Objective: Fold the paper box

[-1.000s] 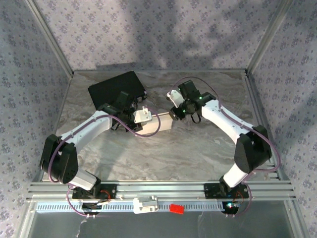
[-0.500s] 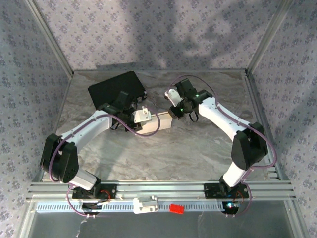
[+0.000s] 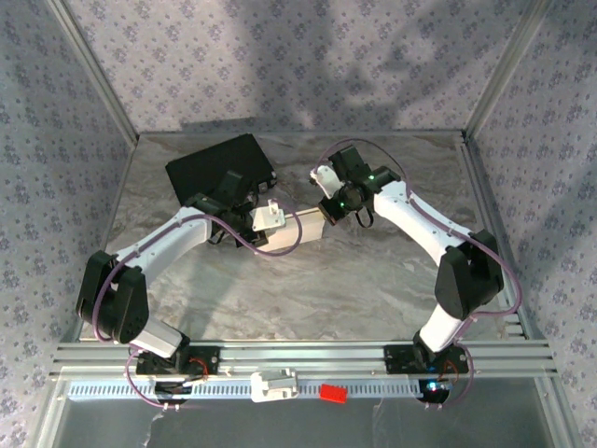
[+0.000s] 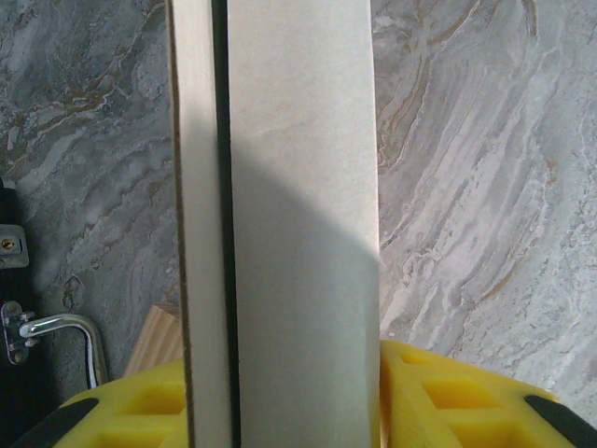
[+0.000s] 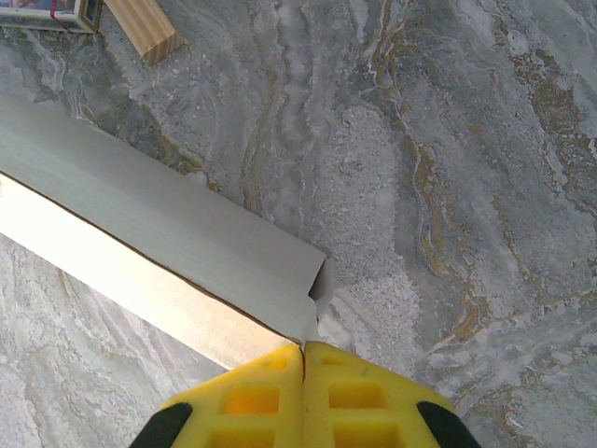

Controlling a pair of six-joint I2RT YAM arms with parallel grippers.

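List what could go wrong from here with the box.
1. The right claw is shut at the end corner of the box; any hold there looks slight and may slip or tear the edge.
2. The left claw clamps the box beside a dark seam gap; pressure may buckle it.

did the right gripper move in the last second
Yes, the right gripper shifted slightly left, toward the black case, at the end of the paper box.

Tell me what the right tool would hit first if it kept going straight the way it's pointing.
The paper box: its near end corner sits right at the shut right tool's tips, probably touching, though depth is unclear.
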